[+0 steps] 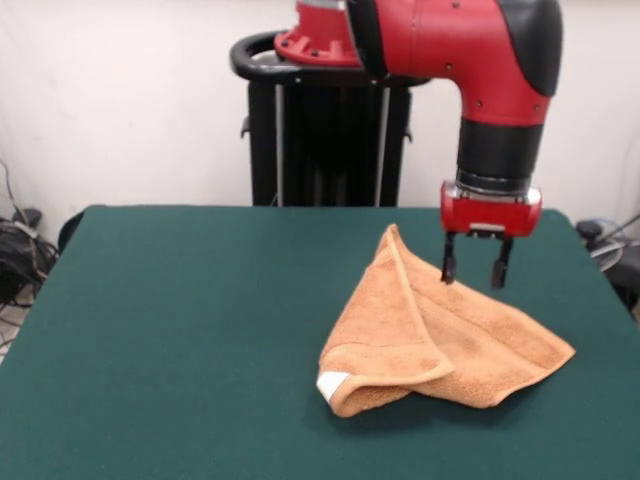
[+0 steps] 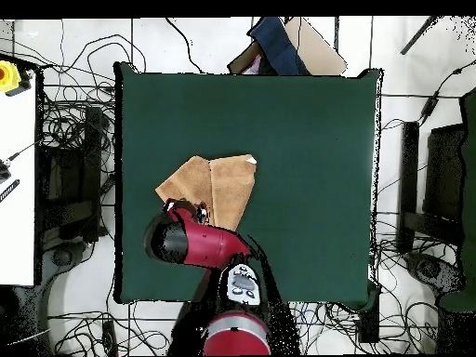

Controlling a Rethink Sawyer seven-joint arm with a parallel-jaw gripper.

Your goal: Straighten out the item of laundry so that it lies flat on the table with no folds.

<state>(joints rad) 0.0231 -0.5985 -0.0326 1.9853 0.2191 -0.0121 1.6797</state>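
Note:
The orange-tan towel (image 1: 440, 335) lies folded over itself on the dark green table (image 1: 180, 330), right of centre in the front view. A folded flap runs down to a white tag (image 1: 332, 383) at its near corner. My gripper (image 1: 476, 268) hangs just above the towel's far right part, its two black fingers (image 1: 449, 262) apart and holding nothing. In the overhead view the towel (image 2: 218, 184) shows as two overlapping panels left of the table (image 2: 307, 139) centre, with the arm's red head covering its near edge. The gripper itself is hidden there.
The black pedestal (image 1: 325, 140) stands behind the table's far edge. Cables and equipment lie on the floor around the table (image 2: 65, 167). A dark blue and brown item (image 2: 284, 46) sits beyond the far edge in the overhead view.

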